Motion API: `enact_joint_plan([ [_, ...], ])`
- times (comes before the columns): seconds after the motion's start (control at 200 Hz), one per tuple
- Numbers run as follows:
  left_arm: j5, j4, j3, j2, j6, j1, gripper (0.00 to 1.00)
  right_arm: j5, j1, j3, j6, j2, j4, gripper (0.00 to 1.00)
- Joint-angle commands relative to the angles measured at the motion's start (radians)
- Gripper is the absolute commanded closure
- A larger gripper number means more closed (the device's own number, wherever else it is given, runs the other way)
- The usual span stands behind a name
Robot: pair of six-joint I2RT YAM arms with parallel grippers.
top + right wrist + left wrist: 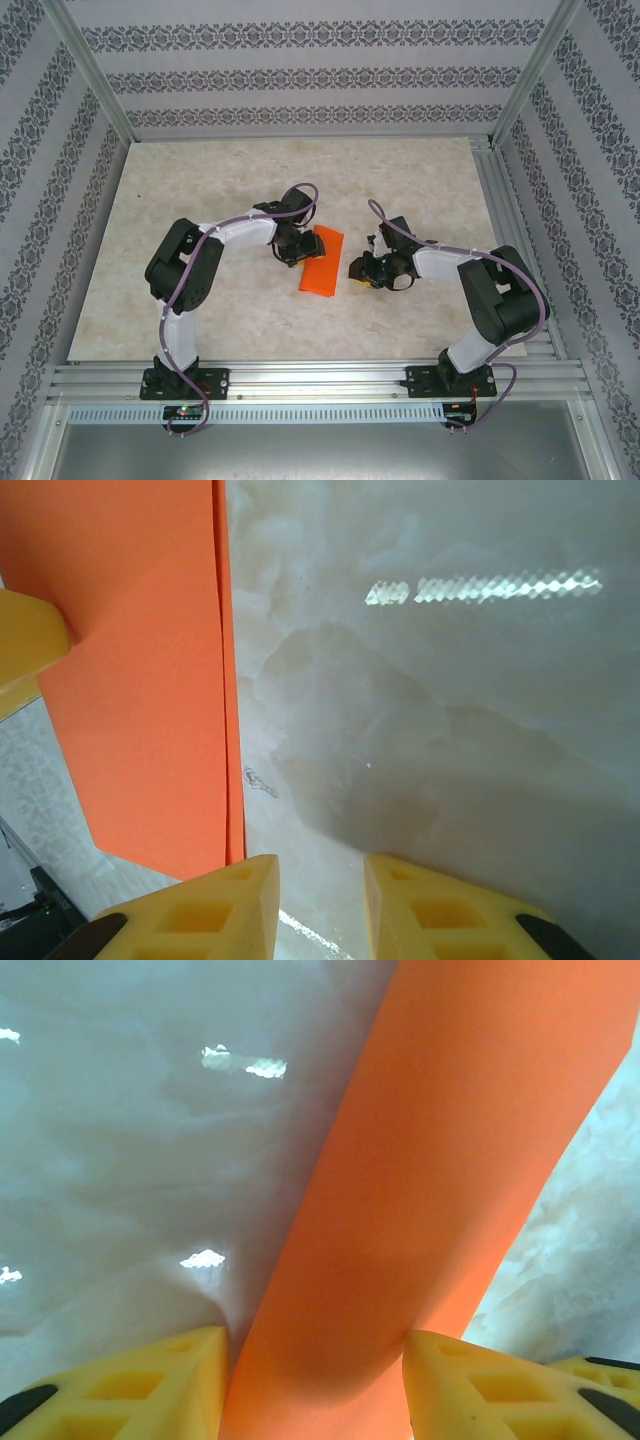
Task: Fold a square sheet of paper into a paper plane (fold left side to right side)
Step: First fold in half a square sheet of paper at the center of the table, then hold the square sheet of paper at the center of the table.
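Lying on the marble-like table (200,200), about in the middle between the two arms, the paper plane (320,263) is a narrow orange strip, not yet a pointed dart. Its long axis goes from far to near, with the near end turned a little to the left. The left gripper (293,247) is at the far left part of the strip and touches it. In its wrist view the orange sheet runs up through the gap between the yellow fingers (150,1385), which stand apart, but I cannot tell if they press its edges or only stand around it. The right gripper (362,268) sits just beside the right edge, its jaws apart with bare table between them, holding nothing. So the left arm is nearer, and I judge that a fold from left to right must turn about this long axis. The surface is smooth and shiny, so the sheet may slip. The patterned walls (300,80) stand well apart from the paper.
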Motion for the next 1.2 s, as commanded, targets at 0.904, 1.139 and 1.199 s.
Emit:
enact_joint_plan([
  [0.904, -0.013, -0.063, 0.07, 0.062, -0.077, -0.009, 0.49, -0.059, 0.042, 0.008, 0.083, 0.034, 0.174, 0.7],
  [1.139, -0.013, -0.074, 0.079, 0.076, -0.075, -0.009, 0.49, -0.063, 0.049, 0.02, 0.083, 0.038, 0.173, 0.71],
  [1.199, -0.014, -0.075, 0.082, 0.078, -0.076, -0.009, 0.49, -0.06, 0.05, 0.021, 0.084, 0.038, 0.174, 0.72],
])
